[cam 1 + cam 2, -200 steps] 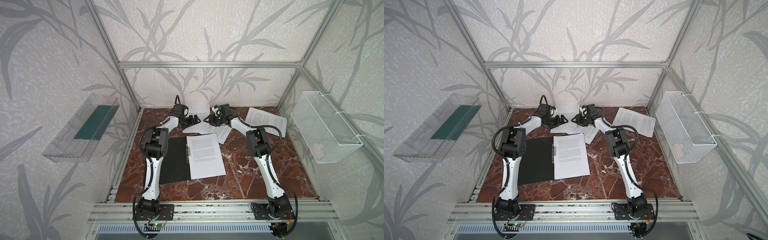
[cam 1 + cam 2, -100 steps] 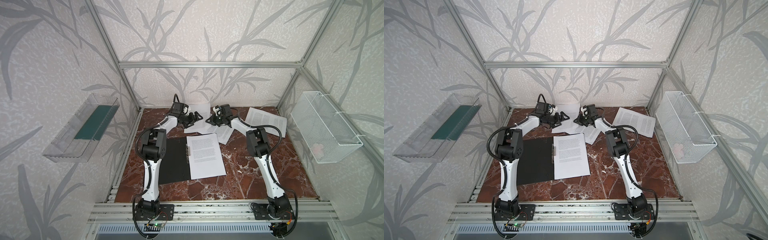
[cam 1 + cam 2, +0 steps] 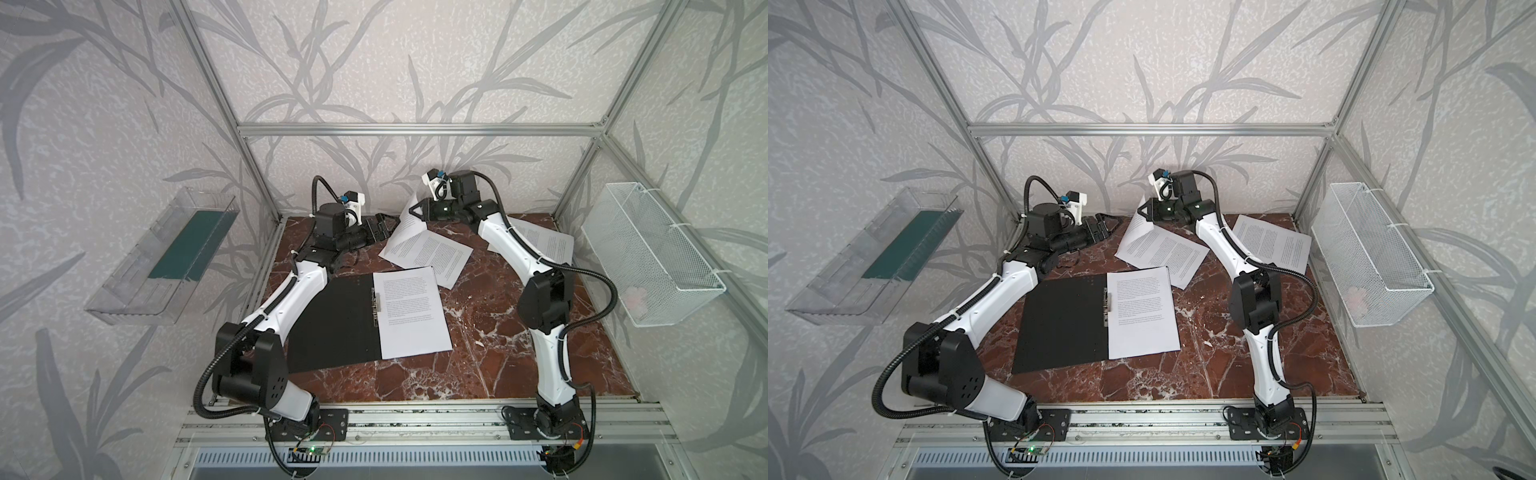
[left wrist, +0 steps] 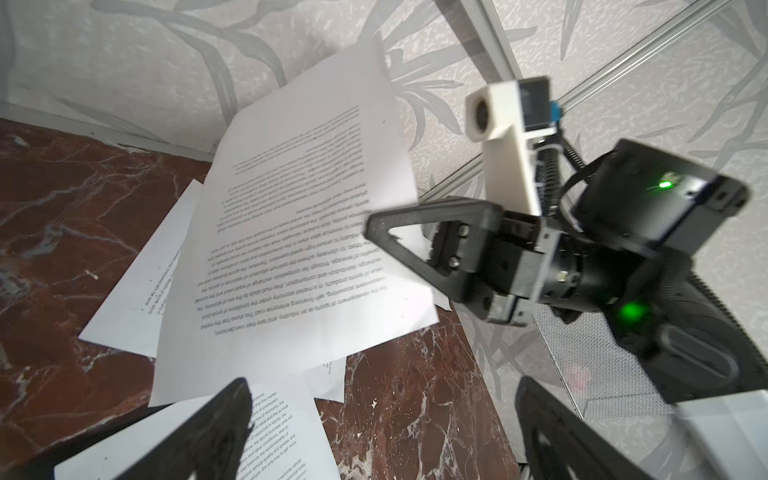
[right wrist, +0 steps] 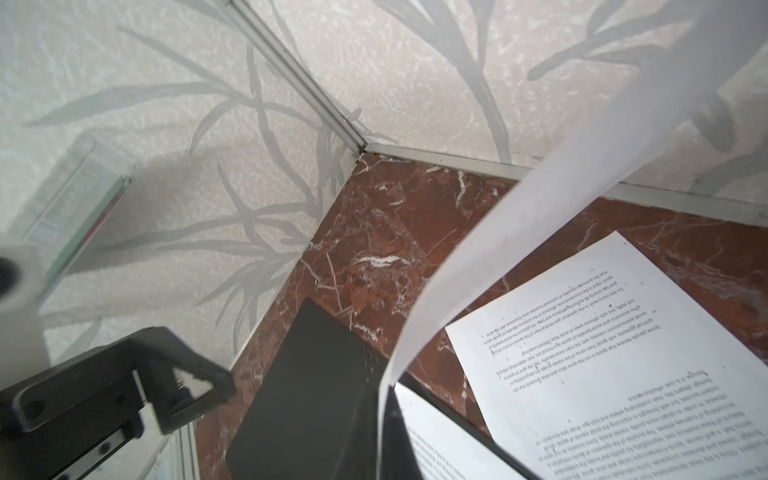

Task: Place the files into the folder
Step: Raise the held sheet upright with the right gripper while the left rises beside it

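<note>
Both top views: you have the folder (image 3: 332, 320) lying open on the marble table (image 3: 478, 357), left of centre, black inside up. 1 filed sheet (image 3: 411, 311) lies flat on its right half, beside the clip bar (image 3: 377, 305). Your right gripper (image 3: 417, 212) is over the back of the table, jaws closed on 1 edge of the held sheet (image 3: 403, 232). The gripped end is raised and the sheet curls, with its other end down among the loose sheets just behind the folder. The left wrist view confirms the pinch and shows a lower sheet (image 4: 137, 307) flat on the marble beneath it. Your left gripper (image 3: 384, 224) sits at back left, jaws spread fully, holding nothing, near the held sheet but apart from it. 1 far sheet (image 3: 544, 243) lies at back right, partly behind the right arm.
</note>
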Controlling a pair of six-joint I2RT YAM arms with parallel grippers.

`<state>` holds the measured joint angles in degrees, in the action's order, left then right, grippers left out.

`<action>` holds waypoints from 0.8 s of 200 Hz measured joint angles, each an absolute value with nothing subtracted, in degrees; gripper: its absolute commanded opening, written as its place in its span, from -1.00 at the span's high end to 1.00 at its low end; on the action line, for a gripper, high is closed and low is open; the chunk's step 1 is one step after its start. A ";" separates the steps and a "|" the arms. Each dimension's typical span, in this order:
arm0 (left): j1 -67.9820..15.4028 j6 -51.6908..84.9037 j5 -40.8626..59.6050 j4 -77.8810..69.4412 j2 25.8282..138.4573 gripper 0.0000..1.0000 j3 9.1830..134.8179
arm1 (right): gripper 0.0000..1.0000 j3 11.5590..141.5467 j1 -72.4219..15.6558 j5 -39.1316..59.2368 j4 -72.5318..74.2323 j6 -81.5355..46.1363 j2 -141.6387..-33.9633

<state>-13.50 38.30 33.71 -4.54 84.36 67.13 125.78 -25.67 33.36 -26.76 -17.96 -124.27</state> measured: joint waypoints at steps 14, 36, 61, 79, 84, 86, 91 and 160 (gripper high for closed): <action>-13.78 38.52 32.18 -6.50 81.43 -0.99 63.70 | 1.00 128.90 -27.55 30.96 -33.04 -13.13 -122.98; -13.80 38.06 30.92 -8.25 78.06 -0.99 62.41 | 1.00 133.51 -30.65 25.50 -43.44 -5.89 -121.84; -13.78 35.44 30.52 -10.94 75.18 -0.99 62.41 | 1.00 134.54 -34.02 18.09 -53.60 1.13 -120.09; -13.78 31.68 30.76 -14.87 74.48 -0.99 61.95 | 0.99 134.65 -35.64 11.86 -59.29 4.67 -119.20; -13.76 30.13 30.92 -15.70 74.59 -0.99 61.80 | 0.99 134.76 -35.77 10.35 -60.60 5.39 -118.98; -13.76 29.71 30.98 -16.01 74.63 -0.99 61.71 | 0.99 134.85 -35.79 9.96 -61.12 5.67 -118.96; -13.76 28.10 31.07 -16.29 74.91 -0.99 61.65 | 0.99 134.98 -35.79 8.10 -62.37 6.28 -118.76; -13.72 -1.26 34.61 1.02 79.13 -0.78 69.47 | 0.94 134.98 -34.83 -8.25 -69.45 12.80 -113.06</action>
